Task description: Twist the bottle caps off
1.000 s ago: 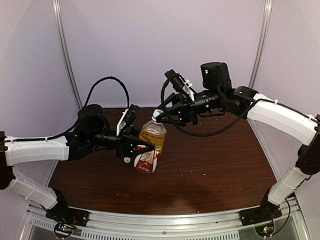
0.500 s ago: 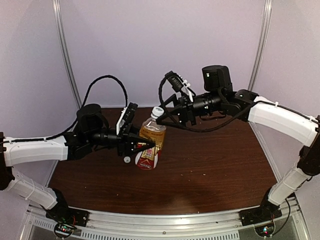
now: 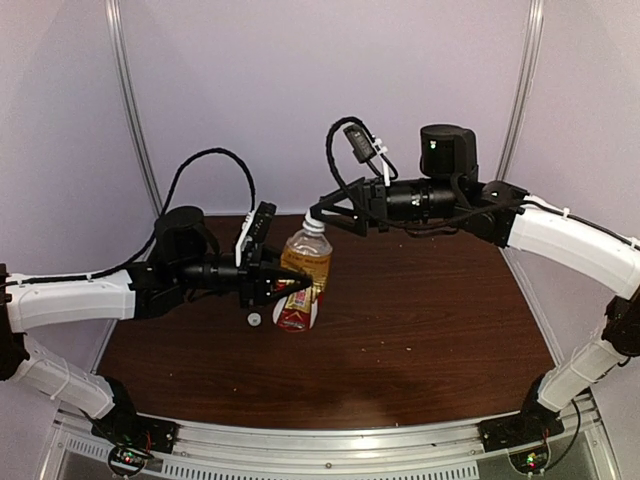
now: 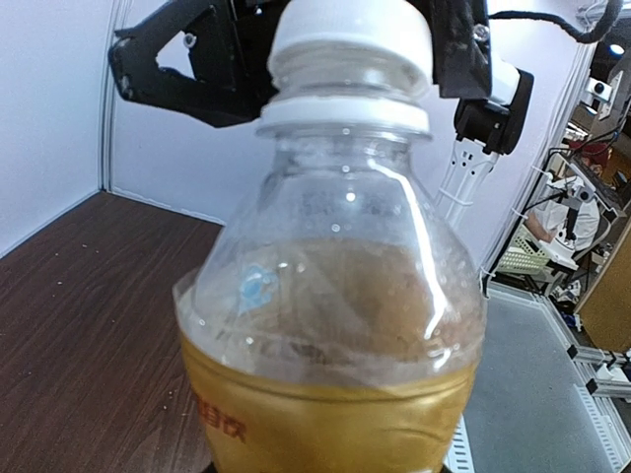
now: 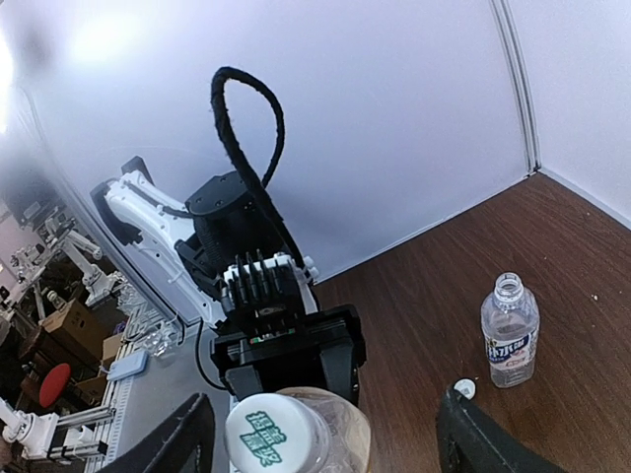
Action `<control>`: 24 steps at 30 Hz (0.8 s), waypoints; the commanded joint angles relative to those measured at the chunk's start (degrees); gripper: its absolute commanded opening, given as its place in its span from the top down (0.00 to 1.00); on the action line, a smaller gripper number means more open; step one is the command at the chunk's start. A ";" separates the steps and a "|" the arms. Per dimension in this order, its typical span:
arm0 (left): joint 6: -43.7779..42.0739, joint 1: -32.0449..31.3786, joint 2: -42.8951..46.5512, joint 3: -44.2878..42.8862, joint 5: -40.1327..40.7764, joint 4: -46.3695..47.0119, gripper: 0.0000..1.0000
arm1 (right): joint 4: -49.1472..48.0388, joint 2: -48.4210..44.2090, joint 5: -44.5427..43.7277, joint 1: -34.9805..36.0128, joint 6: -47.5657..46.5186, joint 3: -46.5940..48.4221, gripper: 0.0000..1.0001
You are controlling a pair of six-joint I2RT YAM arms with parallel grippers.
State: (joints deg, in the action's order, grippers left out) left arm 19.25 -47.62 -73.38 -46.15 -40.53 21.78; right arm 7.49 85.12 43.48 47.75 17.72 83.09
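Although one of the two caps is already off, the task is judged to be about half done. The clear bottle (image 5: 510, 330) stands upright on the worktop (image 5: 592, 266) with its neck open, and its loose cap (image 5: 463, 389) lies just beside it. The fitted cap (image 5: 276, 431) is seated on the amber bottle (image 3: 303, 280), so one unscrewing is left.

The left tool (image 3: 294, 288) is closed on the labelled body of the amber bottle, holding it slightly tilted near mid-worktop. The right tool (image 3: 318, 213) is spread wide, with one finger on each side of the fitted cap and a clear gap on both sides. It grips nothing.

Both bottles are thin, glossy, transparent plastic with rounded shoulders. The amber one looks misted inside above the liquid. The caps are round white plastic, and the fitted one carries green print. The worktop is dark wood-grain.
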 commanded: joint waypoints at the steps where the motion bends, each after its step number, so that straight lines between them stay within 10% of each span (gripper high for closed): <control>1: -1.54 0.21 0.21 -2.34 2.47 0.52 0.64 | -0.02 -0.67 -6.36 1.30 3.73 0.52 0.23; 24: -2.19 0.21 0.87 -2.18 5.00 -0.73 0.65 | 1.40 0.41 -5.87 3.22 1.36 1.04 0.79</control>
State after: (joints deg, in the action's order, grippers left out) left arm 18.11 -47.62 -73.38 -46.63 -35.77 18.87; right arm 8.78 85.32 36.84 50.52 21.39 83.09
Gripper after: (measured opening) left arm 0.358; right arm 0.274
